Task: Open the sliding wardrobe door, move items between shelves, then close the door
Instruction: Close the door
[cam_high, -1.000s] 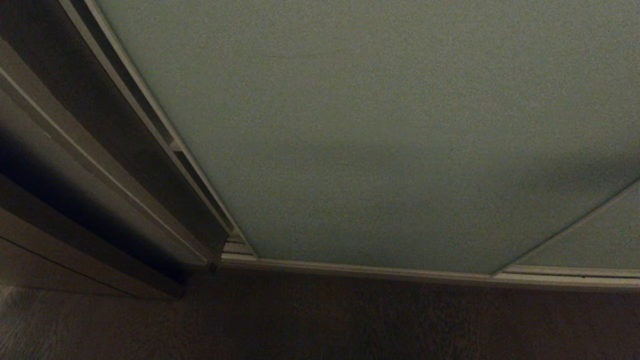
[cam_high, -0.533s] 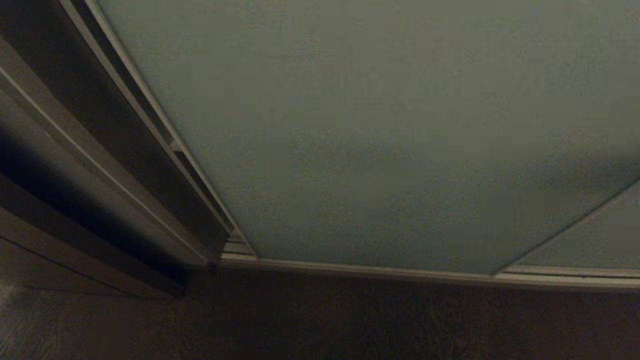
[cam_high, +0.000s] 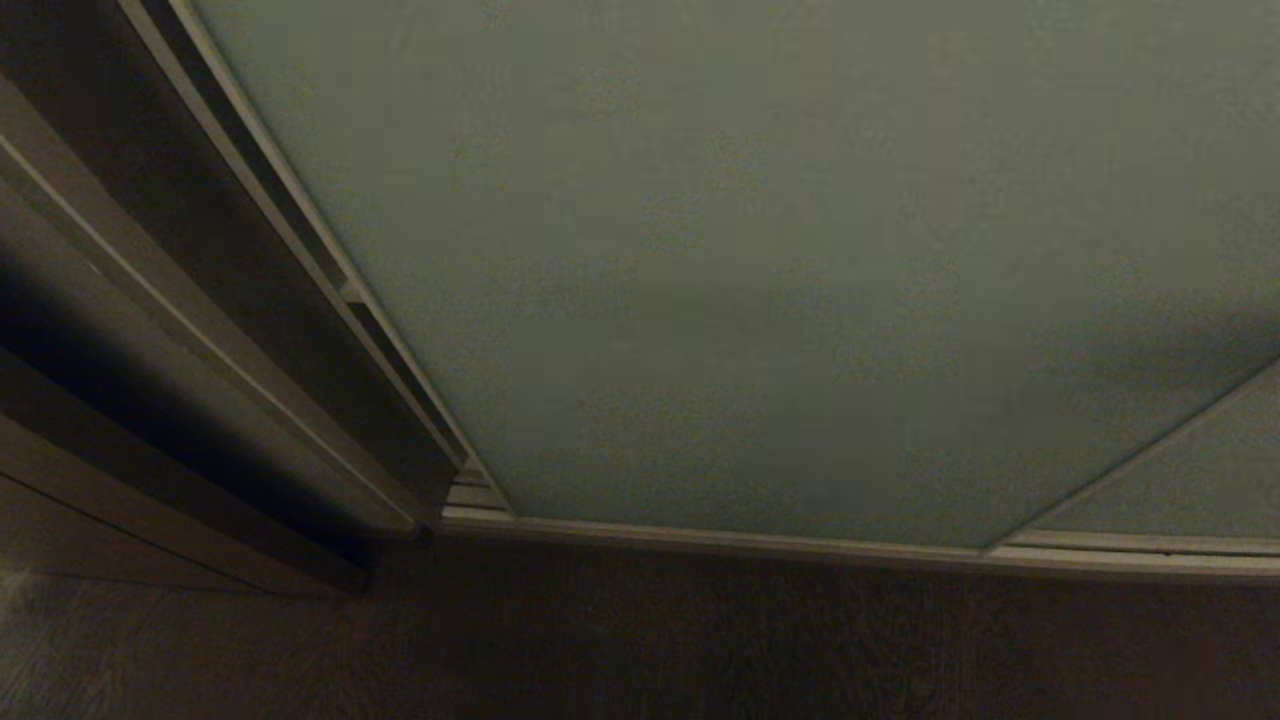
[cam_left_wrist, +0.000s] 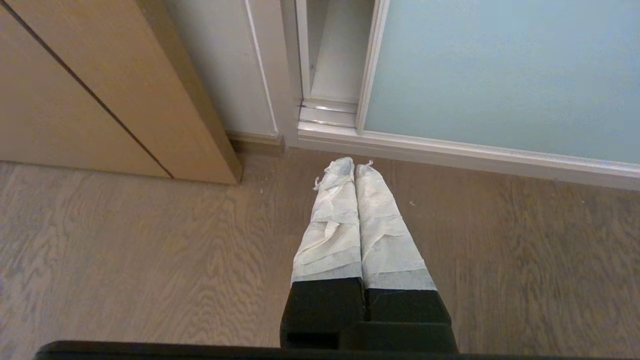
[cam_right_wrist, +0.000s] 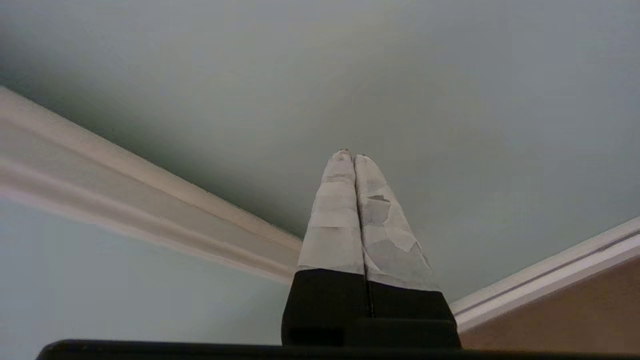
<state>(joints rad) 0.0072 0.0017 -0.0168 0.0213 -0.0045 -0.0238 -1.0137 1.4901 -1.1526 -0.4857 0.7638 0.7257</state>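
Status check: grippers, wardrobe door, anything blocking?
Left gripper shut over the floor. Right gripper shut, facing the sliding wardrobe door. Nothing blocking.

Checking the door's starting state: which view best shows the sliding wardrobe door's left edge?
Left wrist view: the sliding wardrobe door shows its pale frame edge beside a narrow gap. Head view shows it dimly; right wrist view shows only panel and frame strips.

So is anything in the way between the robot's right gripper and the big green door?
Nothing visible. In the right wrist view the right gripper, shut, points straight at the sliding wardrobe door, with only bare panel ahead. Whether it touches cannot be told.
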